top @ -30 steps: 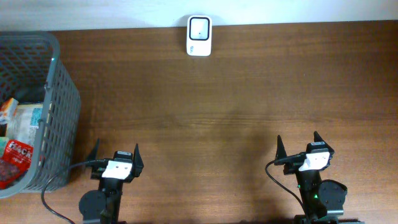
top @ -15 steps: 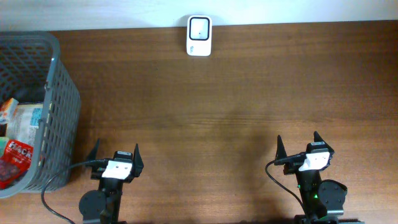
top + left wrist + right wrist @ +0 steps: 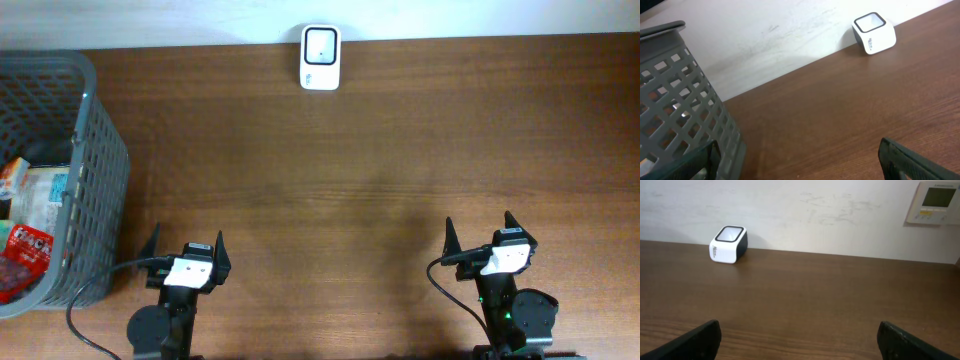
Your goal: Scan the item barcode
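A white barcode scanner [image 3: 320,58] with a dark window on top stands at the table's far edge against the wall; it also shows in the left wrist view as the scanner [image 3: 874,33] and in the right wrist view as the scanner [image 3: 728,244]. Packaged items [image 3: 25,235], red and pale wrappers, lie inside the grey basket [image 3: 95,160] at the left. My left gripper [image 3: 186,244] rests open at the front left, just right of the basket, holding nothing. At the front right my right gripper [image 3: 479,230] is open too, with bare wood between its fingers.
The basket wall [image 3: 675,110] fills the left of the left wrist view, close to that gripper. A wall panel [image 3: 937,201] with a small screen hangs at the upper right of the right wrist view. Brown tabletop [image 3: 350,170] lies between grippers and scanner.
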### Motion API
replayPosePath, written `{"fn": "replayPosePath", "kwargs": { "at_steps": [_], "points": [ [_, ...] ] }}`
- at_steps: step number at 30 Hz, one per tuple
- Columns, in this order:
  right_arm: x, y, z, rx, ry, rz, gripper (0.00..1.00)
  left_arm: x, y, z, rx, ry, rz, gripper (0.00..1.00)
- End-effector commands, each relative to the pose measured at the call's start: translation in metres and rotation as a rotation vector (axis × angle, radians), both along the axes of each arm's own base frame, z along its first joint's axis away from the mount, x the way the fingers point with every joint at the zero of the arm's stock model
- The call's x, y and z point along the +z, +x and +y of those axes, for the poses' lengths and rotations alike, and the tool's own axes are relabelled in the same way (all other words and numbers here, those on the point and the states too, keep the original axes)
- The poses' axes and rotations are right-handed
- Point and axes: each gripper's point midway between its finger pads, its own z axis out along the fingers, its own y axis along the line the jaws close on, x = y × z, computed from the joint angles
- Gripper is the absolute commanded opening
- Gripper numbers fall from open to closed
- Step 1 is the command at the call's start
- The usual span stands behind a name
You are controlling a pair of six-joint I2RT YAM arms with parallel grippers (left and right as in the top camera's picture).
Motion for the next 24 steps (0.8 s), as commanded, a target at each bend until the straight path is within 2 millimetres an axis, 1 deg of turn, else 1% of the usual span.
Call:
{"fn": "replayPosePath", "kwargs": {
  "at_steps": [1, 21, 24],
  "points": [
    [-0.0021, 0.0, 0.0001, -0.002, 0.003, 0.001, 0.98, -0.0018, 0.0, 0.0019, 0.01, 0.002, -0.003, 0.99],
    [-0.002, -0.0001, 0.001, 0.003, 0.004, 0.001, 0.99, -0.0016, 0.0001, 0.002, 0.01, 0.003, -0.003, 0.99],
    [-0.002, -0.0001, 0.0007, 0.001, 0.003, 0.001, 0.99, -0.0002, 0.0002, 0.0082, 0.046, 0.007, -0.009, 0.99]
  ]
}}
